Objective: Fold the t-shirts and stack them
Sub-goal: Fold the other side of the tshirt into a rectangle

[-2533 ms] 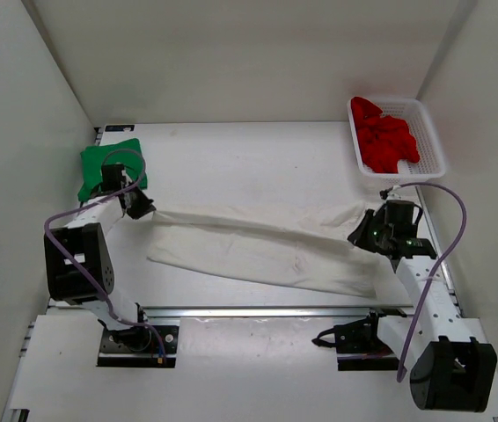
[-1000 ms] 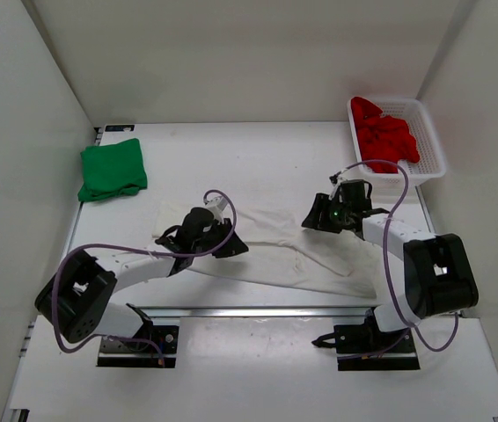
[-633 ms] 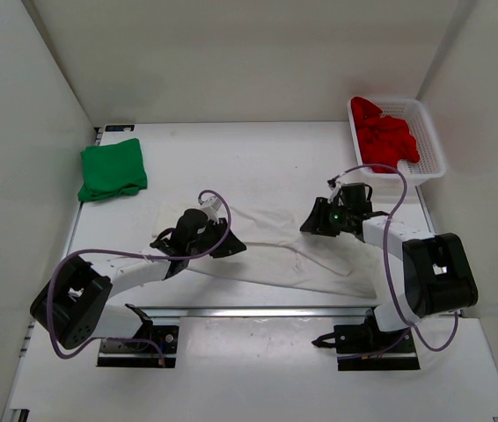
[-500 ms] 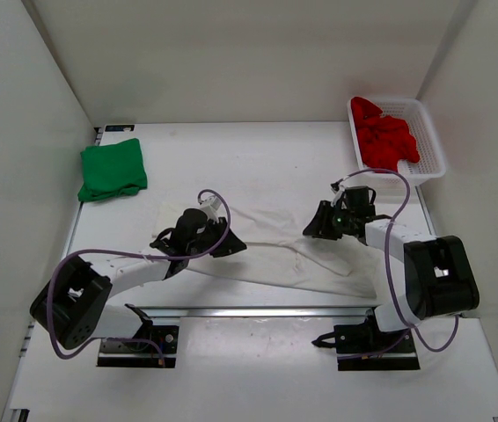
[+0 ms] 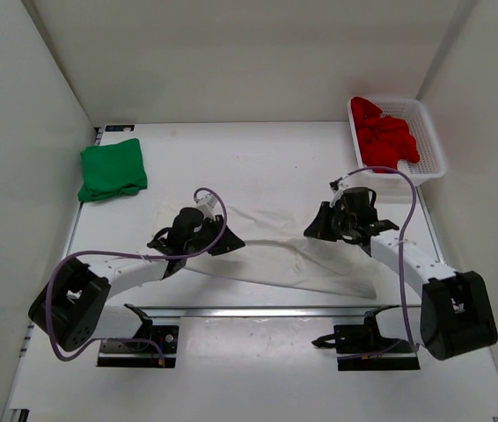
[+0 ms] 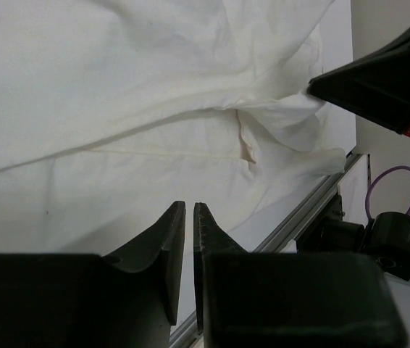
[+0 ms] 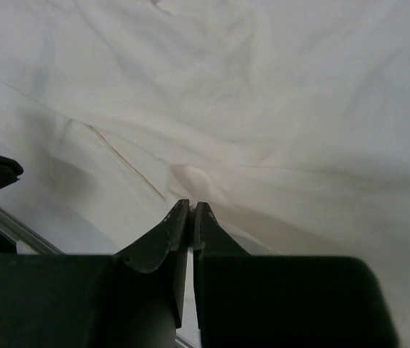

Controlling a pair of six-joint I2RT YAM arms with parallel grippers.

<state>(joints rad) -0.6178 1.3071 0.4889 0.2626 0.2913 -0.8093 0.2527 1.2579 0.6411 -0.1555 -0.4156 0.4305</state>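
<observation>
The white t-shirt point(image 5: 271, 257) lies rumpled across the middle of the table and fills both wrist views point(image 6: 118, 109) point(image 7: 277, 101). My left gripper point(image 5: 228, 246) is over its left part. Its jaws point(image 6: 188, 206) are shut to a thin slit, and no cloth shows between them. My right gripper point(image 5: 313, 230) is on its right part. It point(image 7: 192, 205) is shut on a small pucker of the white cloth. The green t-shirt point(image 5: 113, 169) lies folded at the back left. The red t-shirt point(image 5: 385, 136) is bunched in the basket.
The white mesh basket point(image 5: 434, 149) stands at the back right corner. A metal rail point(image 5: 258, 310) runs along the near table edge. White walls close in the table at left, back and right. My right gripper's black finger shows in the left wrist view point(image 6: 386, 80).
Both grippers moved from the table's sides in toward the middle. In the last half second the right arm's elbow swung out to the right; the left gripper barely moved.
</observation>
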